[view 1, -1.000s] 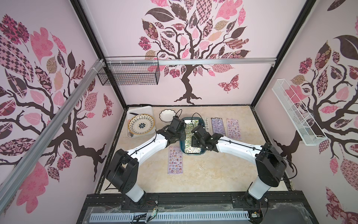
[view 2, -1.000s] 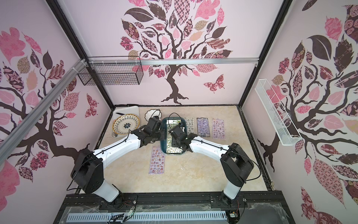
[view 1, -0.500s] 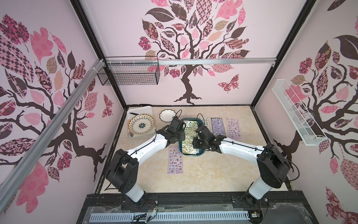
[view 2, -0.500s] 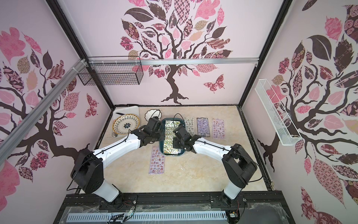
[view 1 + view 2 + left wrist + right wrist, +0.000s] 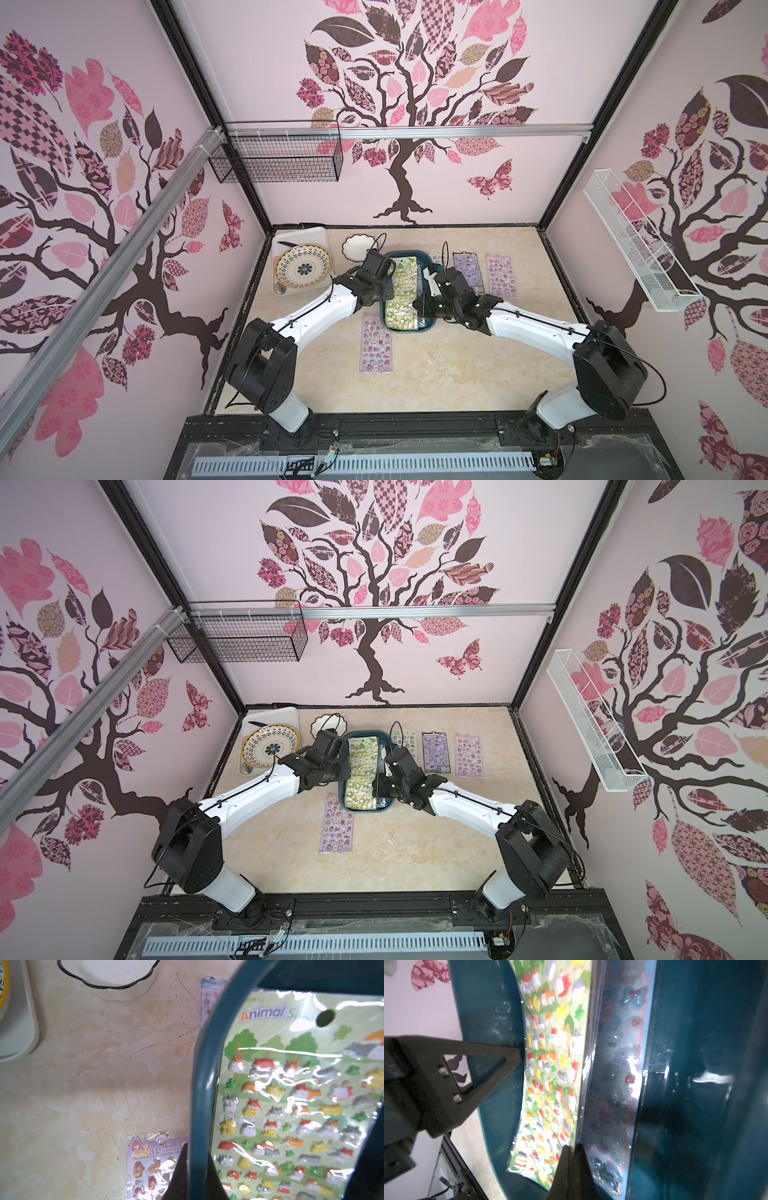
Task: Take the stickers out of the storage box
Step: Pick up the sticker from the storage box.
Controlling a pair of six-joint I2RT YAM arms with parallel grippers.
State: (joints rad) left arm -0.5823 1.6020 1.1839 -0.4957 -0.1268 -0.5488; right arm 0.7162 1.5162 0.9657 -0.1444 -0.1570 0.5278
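Lengthwise front-to-back, storage box [image 5: 200, 1084] tight in left pincer [image 5: 197, 1154], green sticker [image 5: 550, 1064] in right pincer [image 5: 572, 1147].

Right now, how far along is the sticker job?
Done: four sheets lie on the table. In hand: the right pincer pinches the green sheet in the box, while the left pincer clamps its rim. Left: that sheet and a blue one beneath, maybe more.

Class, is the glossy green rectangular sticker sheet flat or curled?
Curled: green sheet bows inside the teal plastic tub, edge pinched by right claw.
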